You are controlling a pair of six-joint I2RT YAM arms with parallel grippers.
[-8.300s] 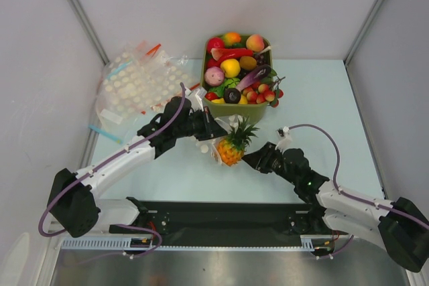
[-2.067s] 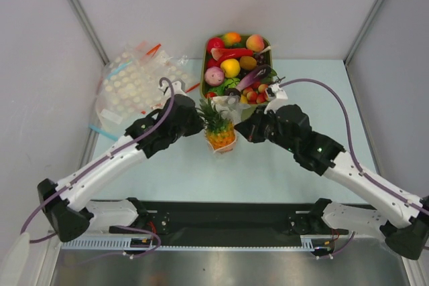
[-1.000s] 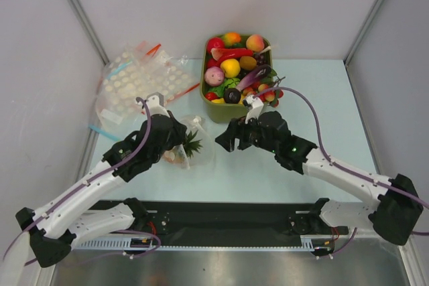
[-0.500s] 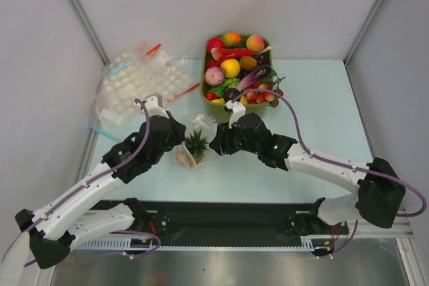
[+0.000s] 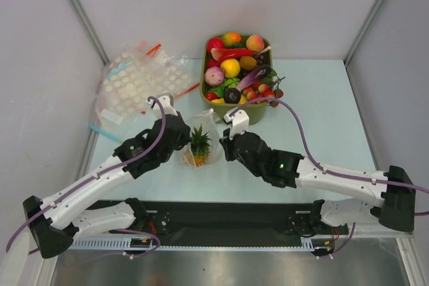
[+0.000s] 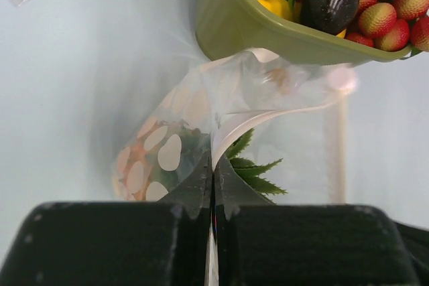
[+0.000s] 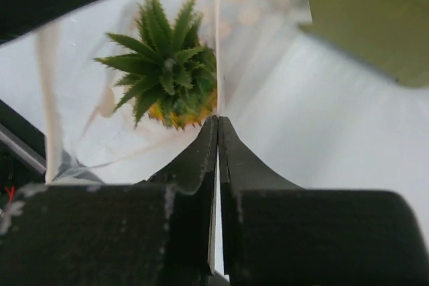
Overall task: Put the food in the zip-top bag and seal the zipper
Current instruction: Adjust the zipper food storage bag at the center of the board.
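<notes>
Together, inward-angled left pincer (image 6: 213,173) and right pincer (image 7: 218,125) pinch the zip-top bag (image 5: 206,125).

Clear crinkly plastic zip-top bag (image 6: 281,92), glossy pineapple (image 7: 167,78) (plastic), smooth green bin (image 6: 241,25)

Pale table (image 5: 322,108) with green bin (image 5: 257,116), heaped bags (image 5: 134,85)

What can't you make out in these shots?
Pineapple body, left wrist view: hidden by the left gripper and bag film.
Anything else in the bag, top view: too small to tell.
Bin, left wrist view: cut off by the top edge.
</notes>
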